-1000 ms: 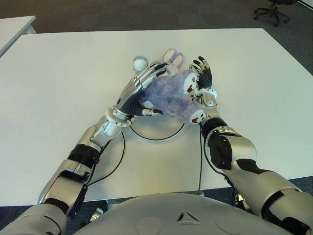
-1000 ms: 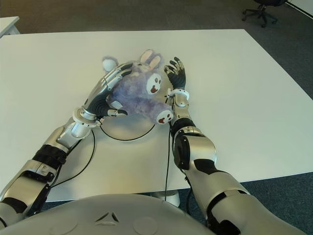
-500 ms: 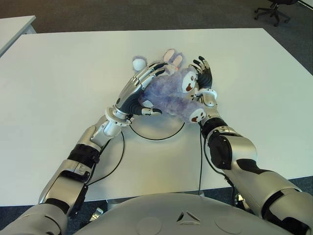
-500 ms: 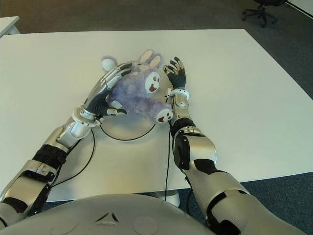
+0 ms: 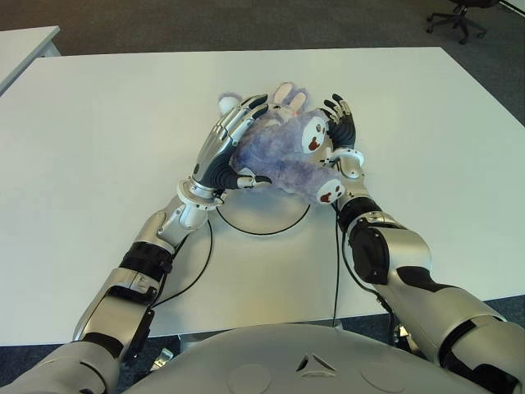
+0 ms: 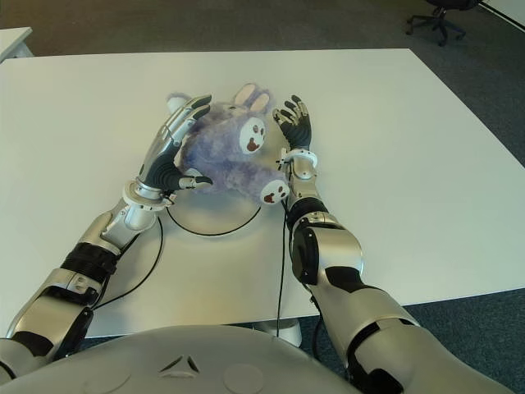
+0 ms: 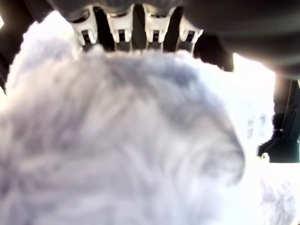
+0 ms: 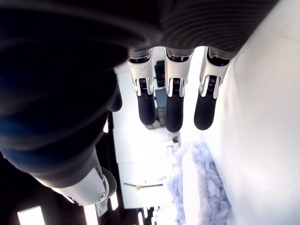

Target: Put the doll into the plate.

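A fluffy purple rabbit doll [image 5: 283,156] lies on the white table over the far part of the plate [image 5: 262,232], a white disc with a thin dark rim. My left hand [image 5: 234,135] stands against the doll's left side with its fingers straight and spread and its thumb low by the doll's body. The left wrist view is filled with the doll [image 7: 117,140]. My right hand [image 5: 340,131] stands upright at the doll's right side, fingers [image 8: 173,108] extended, palm toward the doll's face. Neither hand closes around the doll.
The white table [image 5: 98,148] stretches wide on both sides. Black cables [image 5: 336,263] run from both wrists toward the table's front edge. An office chair [image 5: 459,16] stands on the floor at the far right, and another table's corner [image 5: 25,45] shows at the far left.
My left hand's fingers have lifted off the top of the doll. The doll has settled a little lower. The right hand has stayed put.
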